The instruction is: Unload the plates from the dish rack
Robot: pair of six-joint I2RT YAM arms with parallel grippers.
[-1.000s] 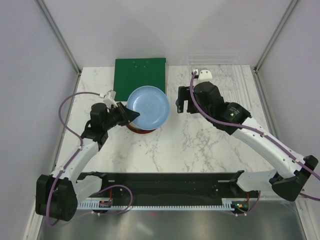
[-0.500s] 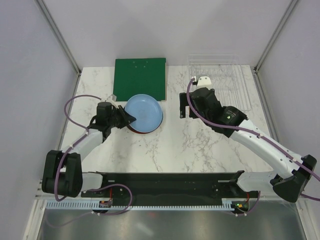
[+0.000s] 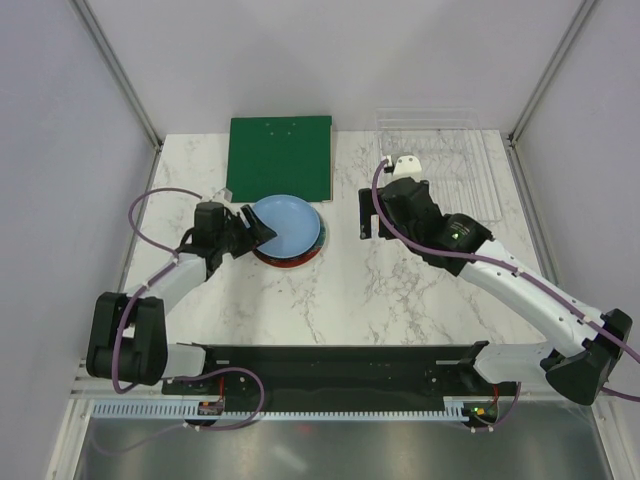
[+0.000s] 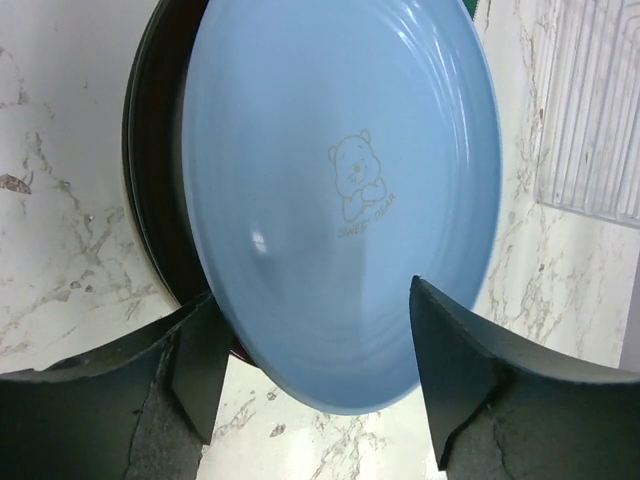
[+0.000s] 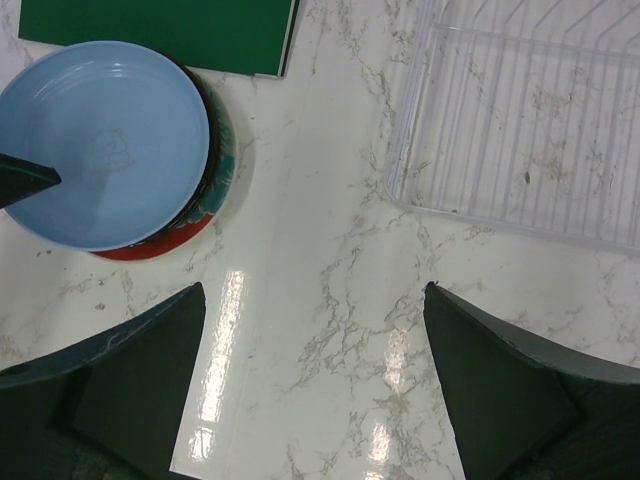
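Marble table (image 3: 380, 290): green board (image 3: 280, 145) at back, stacked plates (image 3: 287, 225) just before it, clear dish rack (image 3: 460, 170) back-right

Blue plate (image 3: 286, 225) comes down from tilted hold above stack (image 3: 300, 260), now lies on it, offset left. Left tool (image 3: 252, 232) releases: jaws spread wide where they were clamped on rim. Left arm (image 3: 170, 285) sinks, elbow folds down toward counter (image 3: 350, 290). Right tool (image 3: 365, 212) backs slightly from rack (image 3: 450, 165) toward near edge.
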